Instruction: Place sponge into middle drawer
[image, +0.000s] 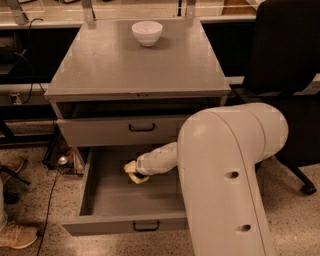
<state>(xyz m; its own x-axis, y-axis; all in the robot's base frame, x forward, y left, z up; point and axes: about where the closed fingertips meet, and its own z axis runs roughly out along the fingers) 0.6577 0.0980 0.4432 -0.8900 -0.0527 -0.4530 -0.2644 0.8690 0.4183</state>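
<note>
The grey metal desk (135, 70) stands in the middle of the view. A white bowl (147, 33) sits upright on its top, close to the back edge and about midway between the back corners.

Below the front edge, the upper drawer (100, 132) is almost fully in, with a dark gap showing above its front panel and a small black handle at its centre. Under it, the middle drawer (120, 200) is pulled far out past the front edge, so its grey floor and side walls lie open to view. Its own black handle (146, 226) is on the front panel, nearest the camera.

The robot's bulky white arm (225, 170) fills the area off the front right corner of the desk and bends leftward into the open drawer. The tool (136, 173) is inside the middle drawer, under the front edge of the desk, toward the drawer's back and near its centre line. It is closed on the sponge (140, 179), whose yellow foam shows at the tip. I cannot tell if the sponge touches the drawer floor or hangs just above it.

A black office chair (285, 50) stands beyond the right edge of the desk. A tan shoe (17, 235) rests on the speckled floor off the front left corner.
</note>
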